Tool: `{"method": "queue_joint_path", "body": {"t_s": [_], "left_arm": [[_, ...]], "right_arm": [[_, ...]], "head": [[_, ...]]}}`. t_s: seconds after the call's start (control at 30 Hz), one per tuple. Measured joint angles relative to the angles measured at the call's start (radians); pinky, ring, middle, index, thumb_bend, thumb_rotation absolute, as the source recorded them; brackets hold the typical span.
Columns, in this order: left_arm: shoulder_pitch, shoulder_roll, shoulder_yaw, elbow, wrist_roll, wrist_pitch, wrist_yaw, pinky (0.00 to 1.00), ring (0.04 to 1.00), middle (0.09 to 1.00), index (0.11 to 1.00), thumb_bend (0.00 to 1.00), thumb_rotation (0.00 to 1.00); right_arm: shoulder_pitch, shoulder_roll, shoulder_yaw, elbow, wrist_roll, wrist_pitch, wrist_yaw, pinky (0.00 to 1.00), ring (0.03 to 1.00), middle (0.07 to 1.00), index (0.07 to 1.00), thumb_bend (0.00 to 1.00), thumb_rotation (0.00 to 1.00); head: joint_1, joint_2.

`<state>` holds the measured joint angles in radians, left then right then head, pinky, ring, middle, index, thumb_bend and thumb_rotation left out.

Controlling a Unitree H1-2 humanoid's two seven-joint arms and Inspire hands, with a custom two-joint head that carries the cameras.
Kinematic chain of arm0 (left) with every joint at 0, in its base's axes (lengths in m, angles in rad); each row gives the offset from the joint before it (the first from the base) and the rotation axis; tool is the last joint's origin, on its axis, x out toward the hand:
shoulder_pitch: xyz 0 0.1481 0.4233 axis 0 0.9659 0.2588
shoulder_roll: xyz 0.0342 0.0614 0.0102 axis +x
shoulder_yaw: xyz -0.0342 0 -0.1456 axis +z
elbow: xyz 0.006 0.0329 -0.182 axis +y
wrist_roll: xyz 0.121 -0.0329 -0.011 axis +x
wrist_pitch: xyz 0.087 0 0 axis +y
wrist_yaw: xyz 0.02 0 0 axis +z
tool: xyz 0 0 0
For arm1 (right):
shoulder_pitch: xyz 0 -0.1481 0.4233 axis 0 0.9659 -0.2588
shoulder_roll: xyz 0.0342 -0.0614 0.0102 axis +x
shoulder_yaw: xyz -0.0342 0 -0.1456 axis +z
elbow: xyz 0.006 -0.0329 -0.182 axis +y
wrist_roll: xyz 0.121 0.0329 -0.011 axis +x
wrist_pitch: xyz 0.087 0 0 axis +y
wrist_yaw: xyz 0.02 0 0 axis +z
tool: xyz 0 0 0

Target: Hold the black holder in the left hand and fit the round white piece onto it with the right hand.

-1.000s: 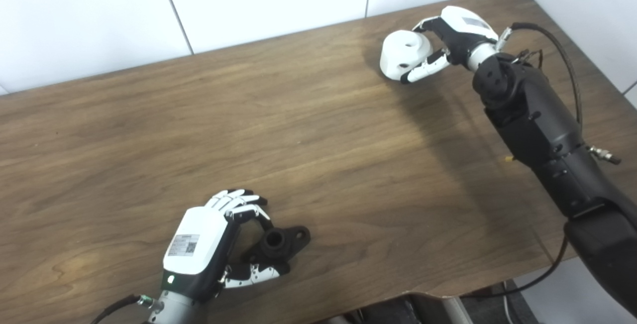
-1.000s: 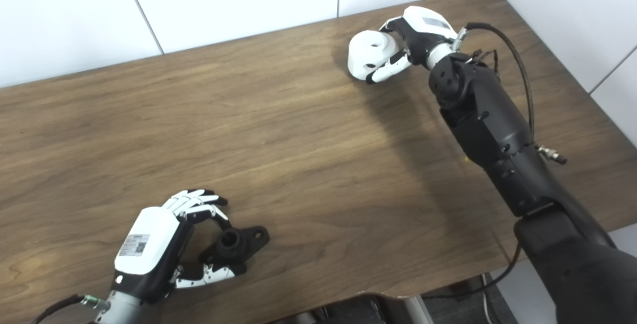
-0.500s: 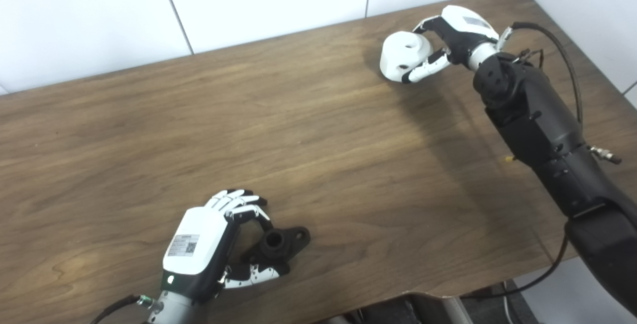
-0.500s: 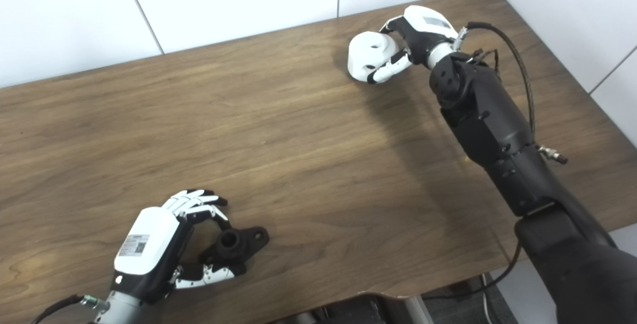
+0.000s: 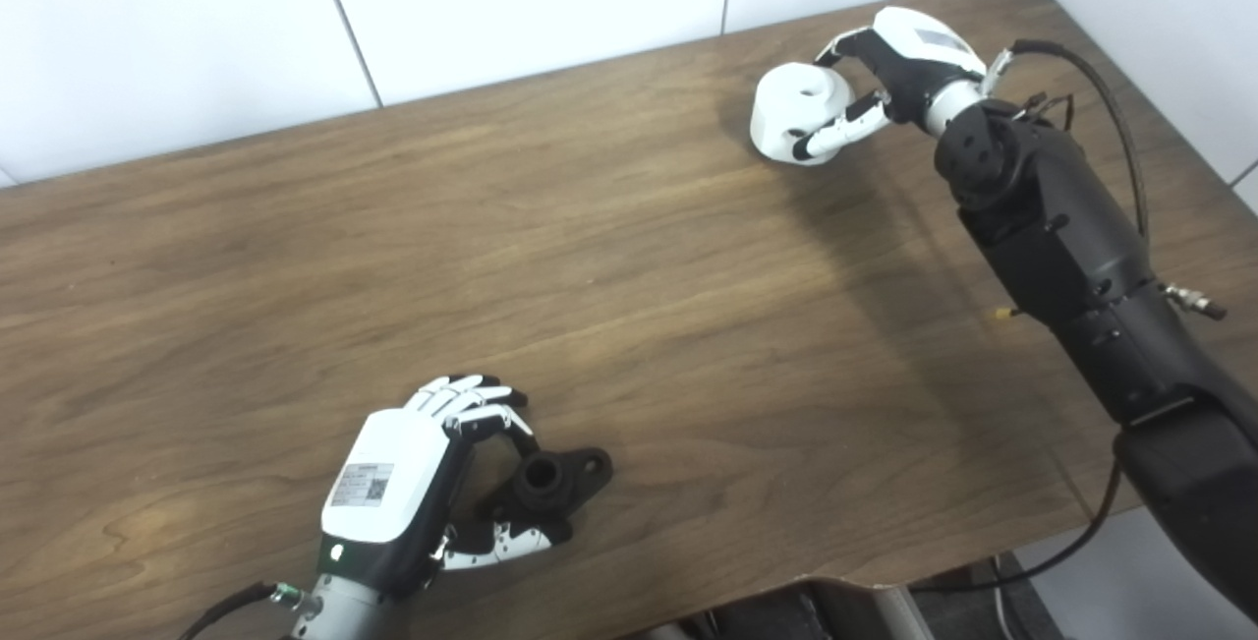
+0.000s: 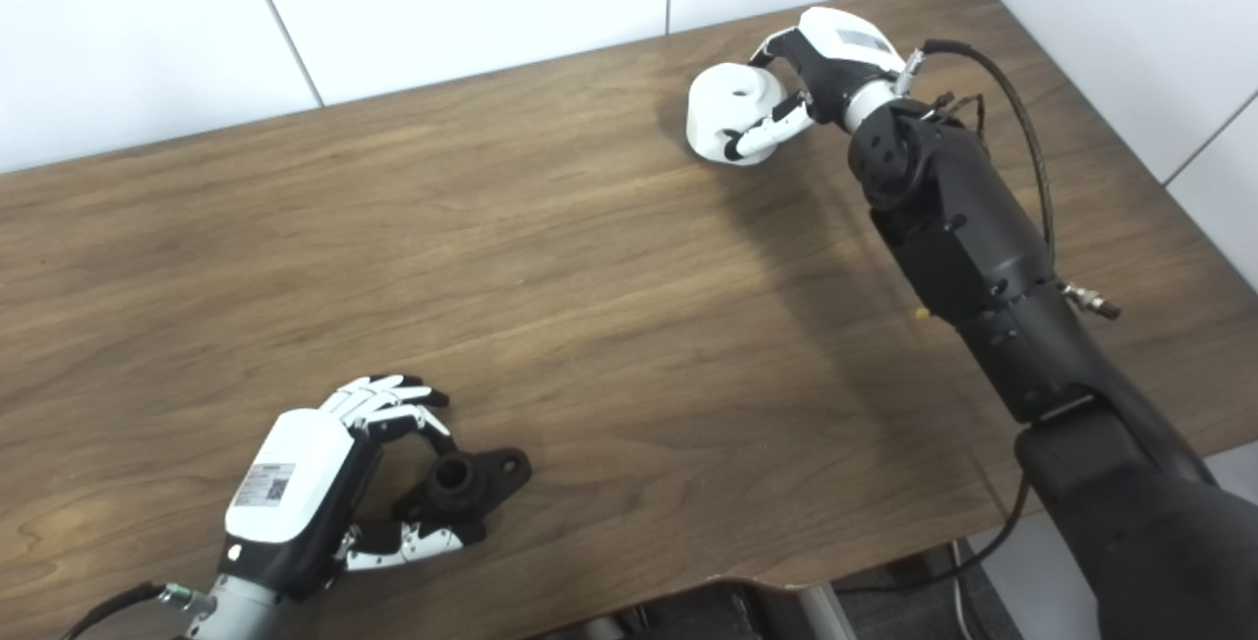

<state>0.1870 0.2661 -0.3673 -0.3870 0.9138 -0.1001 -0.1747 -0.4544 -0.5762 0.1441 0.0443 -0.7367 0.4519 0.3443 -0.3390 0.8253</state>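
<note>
A long brown wood-grain table (image 5: 629, 257) fills the view, backed by a white panelled wall. Two black robot arms reach in from the near edge, well apart from each other.

At the far right corner, the right hand (image 5: 899, 70), white-backed with black and white fingers, is wrapped around the round white plastic piece (image 5: 798, 109), which has a small hole in its top face. A finger curls along its near side and others reach over the far side; the grip looks closed, and the piece appears to sit on or just above the table.

At the near left edge, the left hand (image 5: 413, 483) cups the small black plastic holder (image 5: 545, 485), a short open tube with flat ears. Fingers arch over it, the thumb lies beneath; whether they truly clamp it cannot be told.

The holder's tube opening faces upward. The white piece lies far away, diagonally across the table toward the far right, so it likely must travel near and leftward, then come down over the tube.
</note>
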Motion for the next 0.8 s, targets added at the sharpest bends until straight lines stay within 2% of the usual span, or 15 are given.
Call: {"method": "queue_joint_path", "body": {"t_s": [0.27, 0.53, 0.57, 0.6, 0.8], "left_arm": [[0.000, 0.000, 0.000, 0.000, 0.000, -0.001, 0.000, 0.87, 0.837, 0.762, 0.486, 0.52, 0.05], [0.000, 0.000, 0.001, 0.000, 0.000, -0.001, 0.000, 0.87, 0.839, 0.762, 0.487, 0.52, 0.05], [0.000, 0.000, 0.001, 0.000, 0.000, -0.001, 0.000, 0.87, 0.840, 0.763, 0.487, 0.52, 0.05], [0.000, 0.000, 0.001, 0.000, 0.000, -0.001, 0.000, 0.87, 0.841, 0.764, 0.487, 0.52, 0.05], [0.000, 0.000, 0.001, 0.000, 0.000, -0.001, 0.001, 0.88, 0.839, 0.762, 0.486, 0.52, 0.05]], "right_arm": [[-0.004, 0.000, 0.000, 0.000, 0.001, 0.000, -0.010, 0.82, 0.932, 0.875, 0.674, 0.62, 0.33], [-0.010, 0.000, 0.000, 0.000, 0.003, -0.005, -0.019, 0.79, 0.923, 0.864, 0.636, 0.61, 0.29], [-0.009, 0.001, 0.000, 0.001, 0.004, -0.007, -0.027, 0.79, 0.918, 0.860, 0.553, 0.55, 0.21], [-0.009, 0.001, 0.000, 0.002, 0.004, -0.009, -0.034, 0.79, 0.916, 0.858, 0.525, 0.53, 0.19], [-0.009, 0.001, -0.004, 0.003, 0.011, -0.029, -0.063, 0.80, 0.908, 0.847, 0.495, 0.51, 0.15]], "head": [[0.000, 0.005], [0.003, 0.005], [0.003, 0.005], [0.002, 0.003], [0.008, -0.003]]}}
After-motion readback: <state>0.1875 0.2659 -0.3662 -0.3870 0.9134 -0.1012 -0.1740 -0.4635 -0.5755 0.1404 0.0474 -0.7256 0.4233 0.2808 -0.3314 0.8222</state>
